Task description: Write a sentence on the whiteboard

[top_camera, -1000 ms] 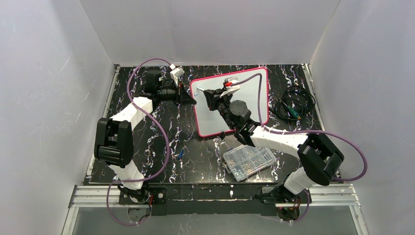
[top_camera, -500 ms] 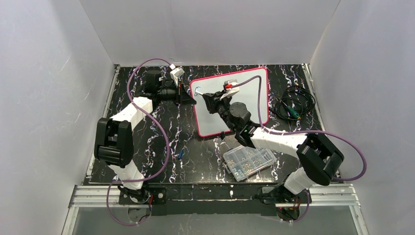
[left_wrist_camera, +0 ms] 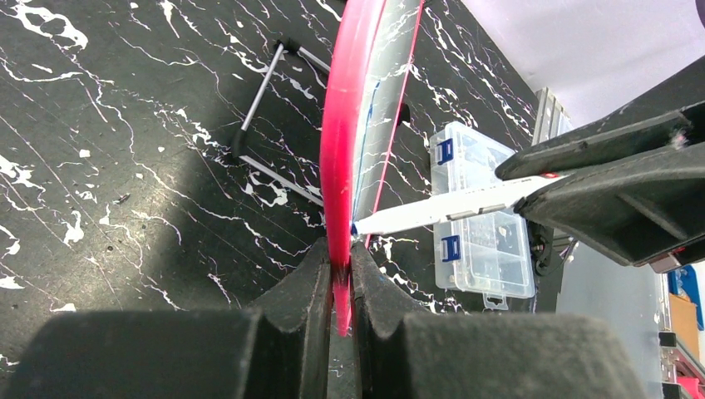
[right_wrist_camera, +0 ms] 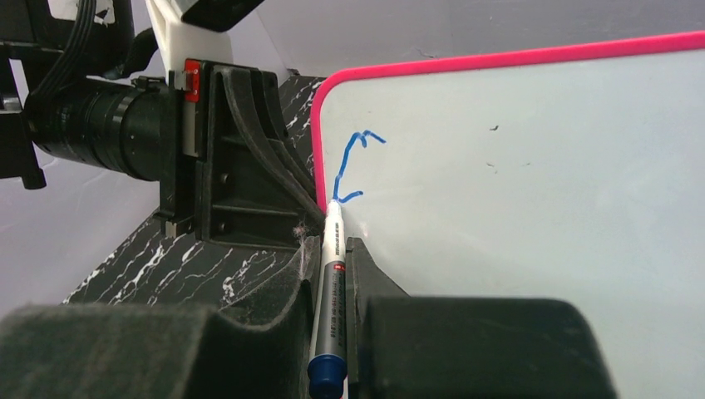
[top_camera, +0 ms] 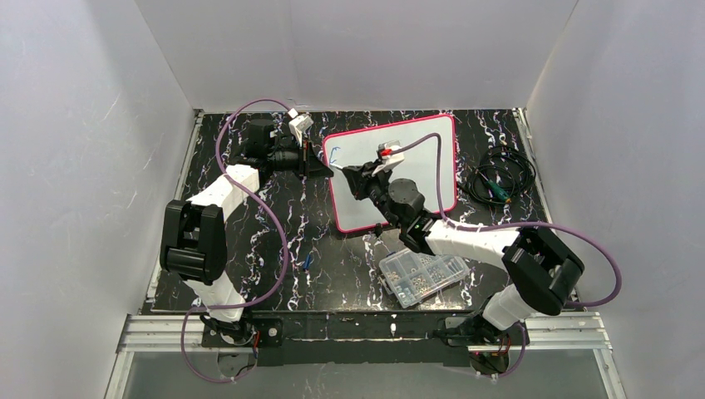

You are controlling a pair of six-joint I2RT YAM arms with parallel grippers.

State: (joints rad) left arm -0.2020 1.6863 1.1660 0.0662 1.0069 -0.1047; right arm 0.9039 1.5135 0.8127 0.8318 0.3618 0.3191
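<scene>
The whiteboard (top_camera: 416, 145) with its pink-red frame stands propped at the table's back middle. My left gripper (top_camera: 322, 169) is shut on the frame (left_wrist_camera: 341, 166) at the board's left edge. My right gripper (top_camera: 353, 176) is shut on a white marker (right_wrist_camera: 329, 274) with a blue end. The marker tip touches the board near its top left corner, at the lower end of a short blue stroke (right_wrist_camera: 347, 162). That curved stroke, which also shows in the top view (top_camera: 333, 153), is the only part of the sentence that shows.
A clear compartmented parts box (top_camera: 422, 275) lies in front of the board, also in the left wrist view (left_wrist_camera: 482, 208). A blue cap (top_camera: 308, 262) lies on the black marbled table. Coiled black cables (top_camera: 499, 181) lie at the right. White walls enclose the table.
My right gripper has moved down and slightly toward me with the marker, drawing the blue stroke near the board's top left corner. The left gripper has not moved.
</scene>
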